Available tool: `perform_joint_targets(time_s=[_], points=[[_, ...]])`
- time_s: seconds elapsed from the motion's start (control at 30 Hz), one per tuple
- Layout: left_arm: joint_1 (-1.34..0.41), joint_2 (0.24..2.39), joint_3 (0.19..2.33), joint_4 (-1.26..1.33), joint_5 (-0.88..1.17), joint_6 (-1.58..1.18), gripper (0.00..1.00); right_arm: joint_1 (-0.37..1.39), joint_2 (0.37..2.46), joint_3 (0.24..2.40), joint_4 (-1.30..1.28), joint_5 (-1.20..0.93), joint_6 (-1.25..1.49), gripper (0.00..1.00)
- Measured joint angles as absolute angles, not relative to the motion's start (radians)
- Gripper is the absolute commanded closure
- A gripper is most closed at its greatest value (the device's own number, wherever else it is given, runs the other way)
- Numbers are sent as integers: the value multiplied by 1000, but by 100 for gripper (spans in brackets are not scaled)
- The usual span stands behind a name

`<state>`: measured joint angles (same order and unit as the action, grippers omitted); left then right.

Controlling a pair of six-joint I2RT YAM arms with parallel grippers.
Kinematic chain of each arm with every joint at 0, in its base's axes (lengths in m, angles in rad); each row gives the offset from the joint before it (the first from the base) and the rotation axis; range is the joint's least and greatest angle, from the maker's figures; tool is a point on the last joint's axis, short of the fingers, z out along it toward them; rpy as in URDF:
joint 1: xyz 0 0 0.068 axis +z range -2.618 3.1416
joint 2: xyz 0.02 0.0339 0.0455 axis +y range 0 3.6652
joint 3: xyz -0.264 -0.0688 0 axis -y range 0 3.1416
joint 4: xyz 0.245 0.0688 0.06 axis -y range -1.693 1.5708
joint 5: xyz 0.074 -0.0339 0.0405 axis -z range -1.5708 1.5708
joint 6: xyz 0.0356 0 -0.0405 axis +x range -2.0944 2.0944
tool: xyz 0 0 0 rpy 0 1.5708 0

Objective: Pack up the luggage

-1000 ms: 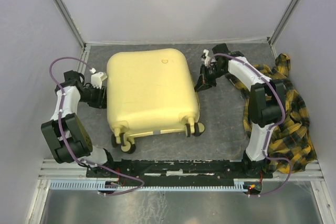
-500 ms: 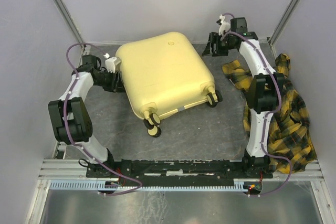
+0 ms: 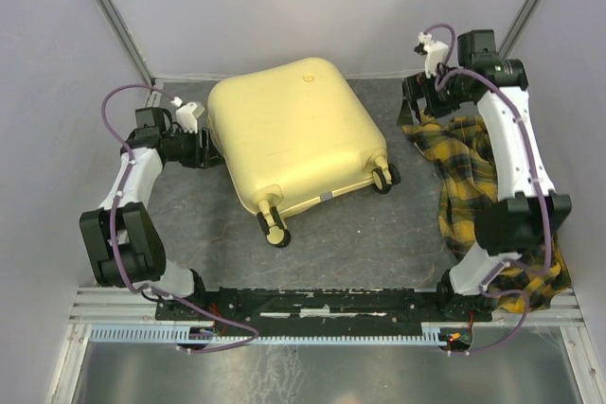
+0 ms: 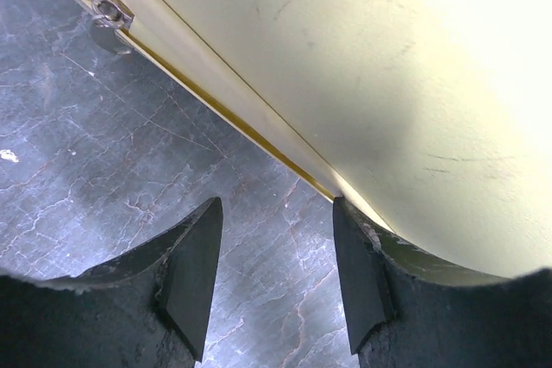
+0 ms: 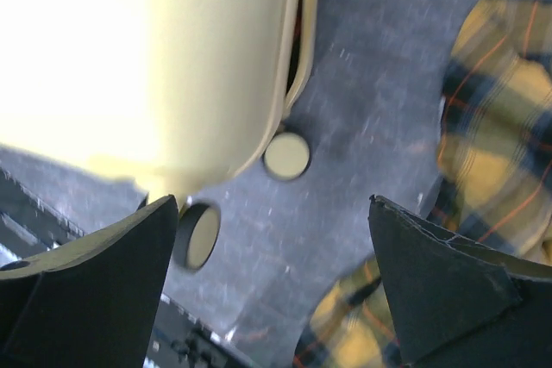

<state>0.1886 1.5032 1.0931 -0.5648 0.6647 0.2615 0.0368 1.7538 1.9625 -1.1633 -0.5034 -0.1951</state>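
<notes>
Yellow, pale and glossy, is the hard shell of the luggage (image 3: pixel 295 139), which lies flat and closed on the grey tabletop (image 3: pixel 379 234). It is turned at an angle, with its small wheels (image 3: pixel 383 177) towards the near right. By my reading the packing proper has not begun: the lid is down and nothing is inside that I can see, so the step in hand looks like getting the case open.

The left claw (image 4: pixel 274 239) is low at the case's left flank, fingers apart and clamped on nothing. Only marbled grey surface shows between them, with the right finger (image 4: pixel 362 290) just beside the shell (touching or not, I cannot tell). A darker yellow seam (image 4: pixel 216 105) runs slantwise along the edge there, with a small metal fitting (image 4: pixel 112 13) at its far end. The next move likely calls for finding a purchase on that seam or fitting, since the rounded, slick shell offers little to pinch.

The right claw (image 5: pixel 274 213) hangs raised at the far right, fingers spread wide and empty, above the far end of a crumpled yellow-and-black plaid shirt (image 3: pixel 473 177). That cloth is soft, folded and loose, and should gather easily once the case is open.
</notes>
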Motion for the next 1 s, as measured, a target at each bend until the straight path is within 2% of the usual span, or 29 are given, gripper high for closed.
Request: perform_joint_targets(time_s=[0.23,0.4,0.67,0.73,1.0], points=[[191,1425,1032,-485,665,174,39,196,1489,1671,-1236,-376,-254,1],[191,1411,1021,-453,662,127,39,300,1493,1581,-1233,-299,-250,1],[192,1338,983,-427,654,93,39,384,1535,1568,-1203,-237,-229,1],[191,1325,976,-419,651,88,39,413,1538,1559,-1192,-233,-223,3],[191,1314,975,-408,632,70,39,500,1557,1504,-1162,-146,-210,24]])
